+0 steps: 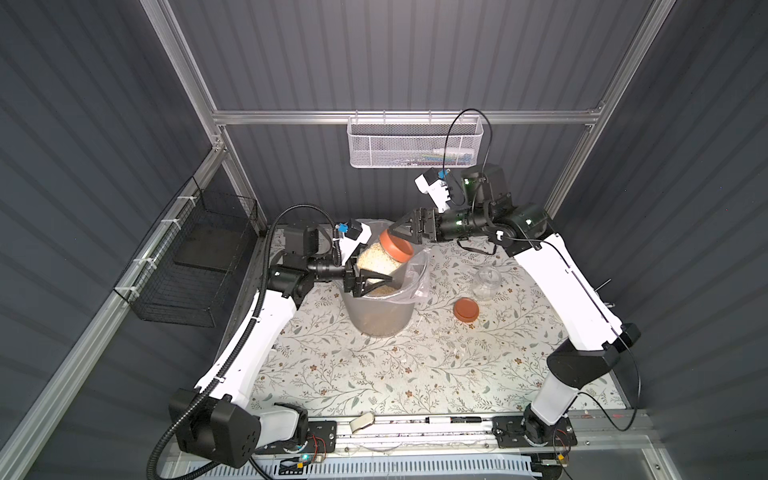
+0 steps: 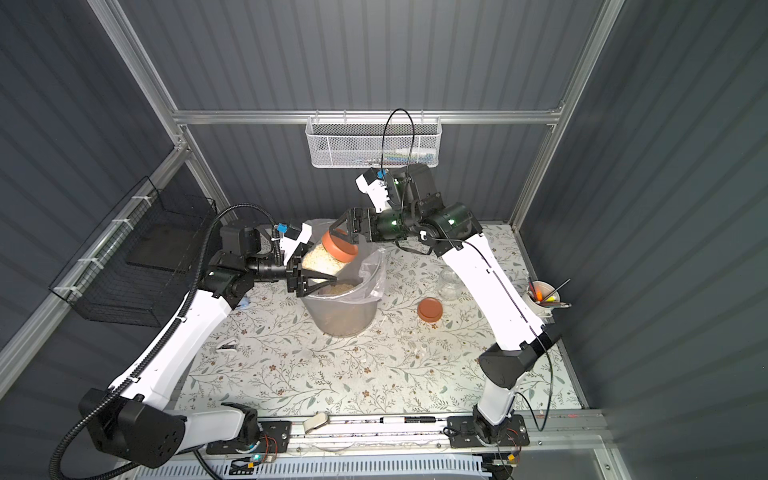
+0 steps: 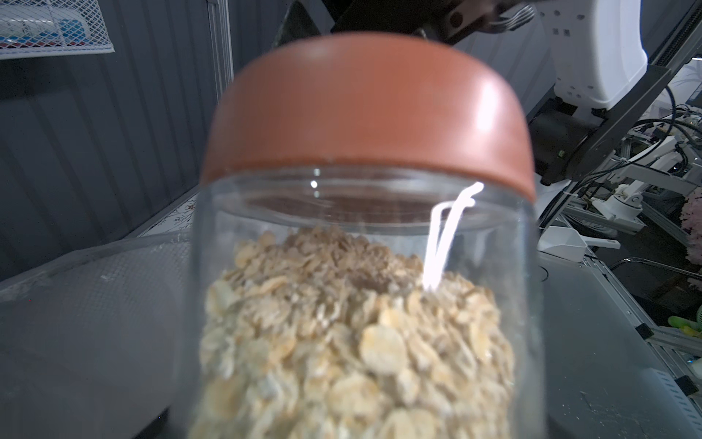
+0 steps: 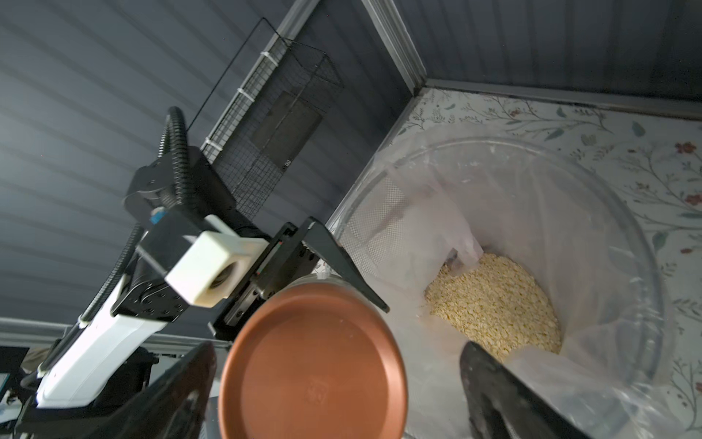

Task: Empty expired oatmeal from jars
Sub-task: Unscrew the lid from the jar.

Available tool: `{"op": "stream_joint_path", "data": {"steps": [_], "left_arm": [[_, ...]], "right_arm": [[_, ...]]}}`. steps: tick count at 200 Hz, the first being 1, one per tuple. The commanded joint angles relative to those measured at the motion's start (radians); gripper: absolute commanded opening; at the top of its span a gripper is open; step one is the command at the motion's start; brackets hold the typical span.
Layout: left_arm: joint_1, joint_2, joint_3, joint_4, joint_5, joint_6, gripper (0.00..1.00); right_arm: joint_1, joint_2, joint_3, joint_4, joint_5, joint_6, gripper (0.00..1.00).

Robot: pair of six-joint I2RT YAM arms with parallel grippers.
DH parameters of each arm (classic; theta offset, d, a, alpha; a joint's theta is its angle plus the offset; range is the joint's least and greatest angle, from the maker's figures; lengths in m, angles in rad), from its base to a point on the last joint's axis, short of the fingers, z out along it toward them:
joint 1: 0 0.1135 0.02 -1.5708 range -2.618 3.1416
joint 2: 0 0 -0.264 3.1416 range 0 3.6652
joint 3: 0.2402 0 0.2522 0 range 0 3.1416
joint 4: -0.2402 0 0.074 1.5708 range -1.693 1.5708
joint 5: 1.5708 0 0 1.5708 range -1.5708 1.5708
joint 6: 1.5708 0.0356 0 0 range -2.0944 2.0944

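A clear glass jar full of oatmeal hangs tilted over the grey plastic-lined bin. My left gripper is shut on its body. Its terracotta lid is on. My right gripper is open, its fingers on either side of that lid with a gap on one side. More oatmeal lies in the bin. An empty second jar stands to the right, its lid loose on the cloth.
A white cup of pens stands at the right edge. On the back wall hangs a white mesh basket, on the left wall a black wire basket. A marker lies on the front rail.
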Motion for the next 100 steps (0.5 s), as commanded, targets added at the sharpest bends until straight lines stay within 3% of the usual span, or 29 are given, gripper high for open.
{"op": "stream_joint_path", "data": {"steps": [1,100], "left_arm": [[0.006,-0.007,0.071,-0.006,0.011,0.053,0.0],[0.006,-0.012,0.085,-0.073,-0.062,0.101,0.0]], "right_arm": [[0.002,0.017,0.057,-0.012,-0.01,0.095,0.99],[0.055,0.051,0.047,-0.081,-0.034,0.083,0.99]]}}
